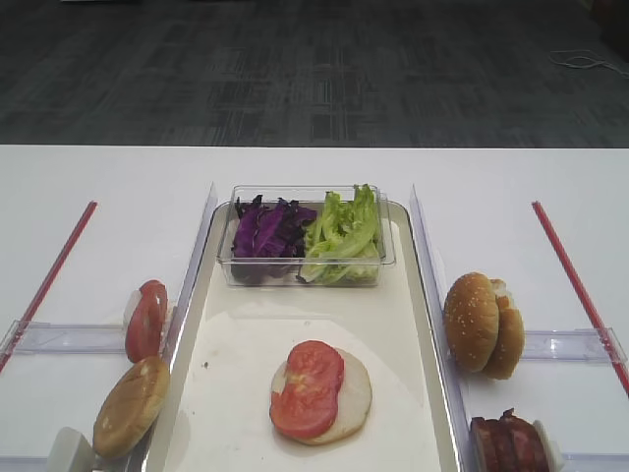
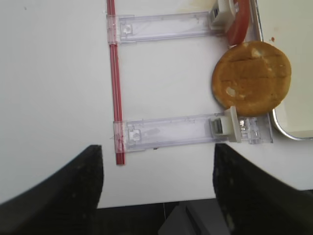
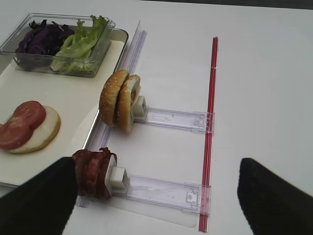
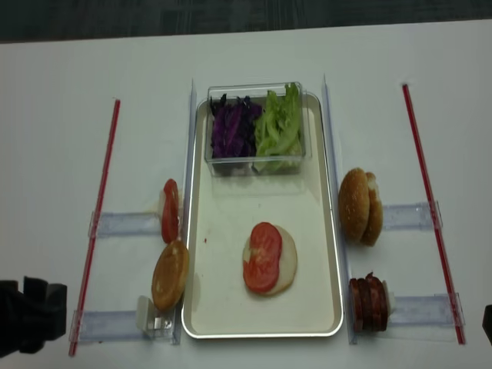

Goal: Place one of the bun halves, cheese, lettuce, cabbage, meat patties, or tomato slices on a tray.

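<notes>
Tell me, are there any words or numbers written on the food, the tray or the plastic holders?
None can be read anywhere in these pictures.
The long silvery metal tray, the small clear plastic tub, the clear plastic holder rails and the thin red strips show no label, brand, number or sign.

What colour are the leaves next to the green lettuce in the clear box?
Dark purple cabbage, best seen in the exterior high view.

Illumination is bright, even and diffuse, from overhead. Shadows are soft and short. The white table (image 4: pixel 69 100) approaches overexposure in the realsense view, and faint glare marks the tray (image 4: pixel 332 254) rim. Both wrist views render the gripper fingers (image 3: pixel 34 200) as dark, defocused shapes. Overall sharpness is moderate.
</notes>
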